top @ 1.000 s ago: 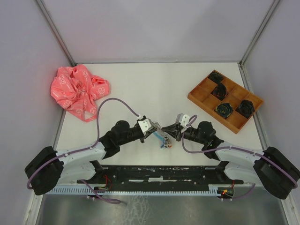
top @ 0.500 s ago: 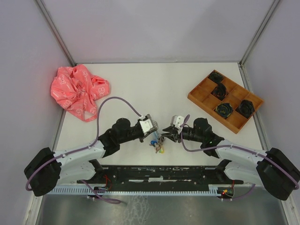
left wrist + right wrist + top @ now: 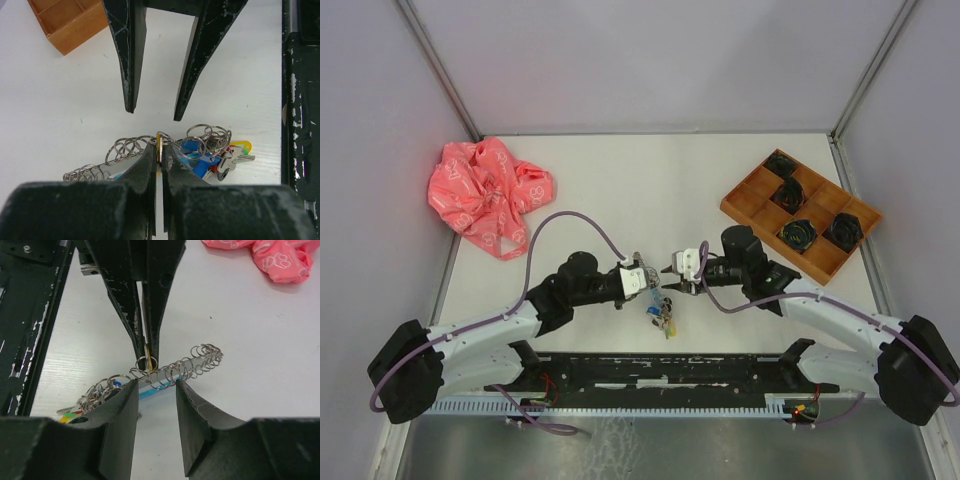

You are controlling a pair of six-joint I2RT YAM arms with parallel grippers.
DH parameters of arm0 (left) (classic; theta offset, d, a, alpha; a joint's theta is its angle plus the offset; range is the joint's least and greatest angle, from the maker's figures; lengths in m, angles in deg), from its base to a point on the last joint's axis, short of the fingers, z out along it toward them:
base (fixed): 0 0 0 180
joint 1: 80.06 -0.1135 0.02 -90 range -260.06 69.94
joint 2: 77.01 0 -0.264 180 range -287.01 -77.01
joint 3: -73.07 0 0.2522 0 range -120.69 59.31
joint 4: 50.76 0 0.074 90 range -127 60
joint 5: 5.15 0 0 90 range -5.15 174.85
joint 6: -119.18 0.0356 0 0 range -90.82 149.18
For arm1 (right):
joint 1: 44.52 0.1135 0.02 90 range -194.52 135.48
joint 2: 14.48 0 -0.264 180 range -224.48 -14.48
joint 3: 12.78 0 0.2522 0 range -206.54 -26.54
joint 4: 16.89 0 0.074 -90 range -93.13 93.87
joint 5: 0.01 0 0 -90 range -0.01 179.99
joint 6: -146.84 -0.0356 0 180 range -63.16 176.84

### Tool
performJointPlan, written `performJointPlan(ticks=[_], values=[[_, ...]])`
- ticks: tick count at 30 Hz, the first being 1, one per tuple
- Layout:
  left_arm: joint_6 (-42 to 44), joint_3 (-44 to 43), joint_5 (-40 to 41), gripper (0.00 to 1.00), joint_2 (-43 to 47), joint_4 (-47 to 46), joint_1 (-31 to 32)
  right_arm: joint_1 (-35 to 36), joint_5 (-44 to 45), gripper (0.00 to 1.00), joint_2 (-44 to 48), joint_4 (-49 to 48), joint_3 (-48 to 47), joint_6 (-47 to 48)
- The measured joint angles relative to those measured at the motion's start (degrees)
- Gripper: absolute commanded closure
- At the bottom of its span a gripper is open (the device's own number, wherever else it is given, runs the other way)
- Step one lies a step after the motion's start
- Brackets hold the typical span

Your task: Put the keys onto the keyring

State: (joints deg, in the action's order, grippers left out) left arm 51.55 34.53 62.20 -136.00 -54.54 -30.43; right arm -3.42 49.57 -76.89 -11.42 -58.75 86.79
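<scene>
My left gripper (image 3: 159,147) is shut on a thin gold key (image 3: 159,140) held edge-on, with a steel keyring (image 3: 146,363) looped round its tip. From that ring trails a chain of several linked keyrings (image 3: 186,366). A bunch of keys with blue, red and yellow heads (image 3: 220,152) hangs below. My right gripper (image 3: 156,384) is open, its fingers either side of the chain and just short of it, nothing between them. In the top view the left gripper (image 3: 651,281) and right gripper (image 3: 670,273) meet tip to tip above the key bunch (image 3: 662,316).
A wooden compartment tray (image 3: 738,208) holding black pieces stands at the right, and its corner (image 3: 65,27) also shows in the left wrist view. A crumpled pink bag (image 3: 485,195) lies at the far left. The black base rail (image 3: 660,375) runs along the near edge.
The right gripper has opened. The left gripper has stayed roughly in place with the key, and the bunch still hangs below it.
</scene>
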Motion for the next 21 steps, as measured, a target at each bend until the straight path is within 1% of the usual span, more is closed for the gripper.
performJointPlan(ticks=[4,11,14,21], values=[[1.0,0.0,-1.7,0.97,0.0,0.8,0.0,0.0,-4.4,0.55,-3.2,5.3,-3.4,6.3],[1.6,0.0,-3.4,0.97,0.2,1.4,0.0,0.0,-9.4,0.56,-8.2,12.7,-7.2,12.7],[2.0,0.0,-3.6,0.97,0.3,1.7,0.0,0.0,-10.7,0.58,-9.2,14.3,-8.4,14.2],[2.1,0.0,-4.9,0.97,0.3,2.2,0.0,-0.4,-13.1,0.67,-11.0,16.7,-9.7,16.3]])
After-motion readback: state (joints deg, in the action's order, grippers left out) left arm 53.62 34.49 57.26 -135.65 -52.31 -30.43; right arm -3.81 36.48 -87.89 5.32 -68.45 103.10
